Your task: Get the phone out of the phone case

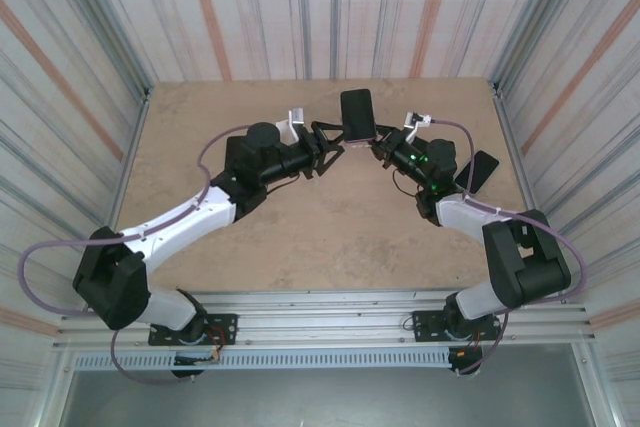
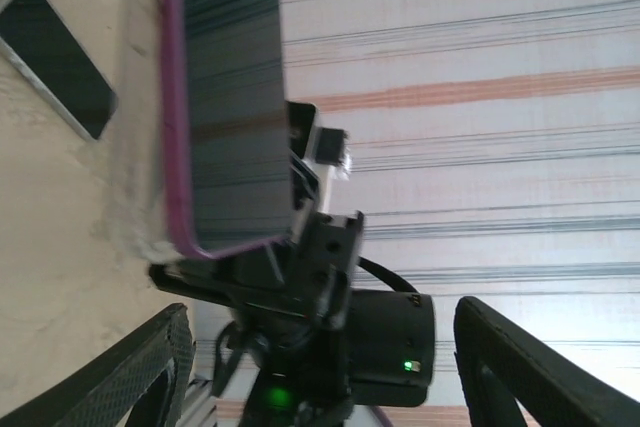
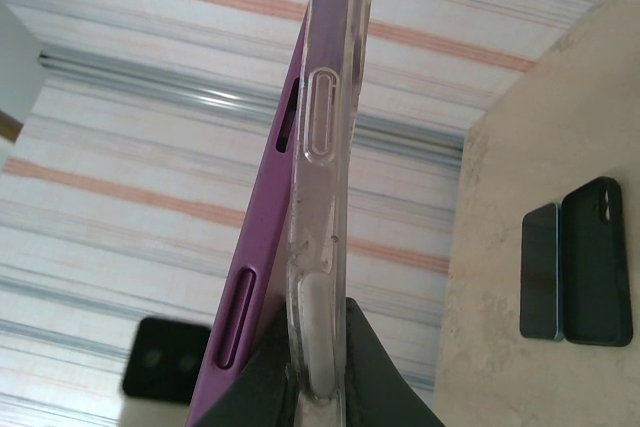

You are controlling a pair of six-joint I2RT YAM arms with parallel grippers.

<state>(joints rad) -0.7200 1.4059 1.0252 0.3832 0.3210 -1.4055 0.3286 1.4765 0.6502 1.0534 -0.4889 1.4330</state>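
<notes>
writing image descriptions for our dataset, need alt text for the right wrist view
A phone case, clear with a purple layer beside it, stands upright and edge-on, pinched at the bottom by the right gripper. Behind it is a striped wall; at right, a dark phone and a black case lie side by side on the tan table.
</notes>
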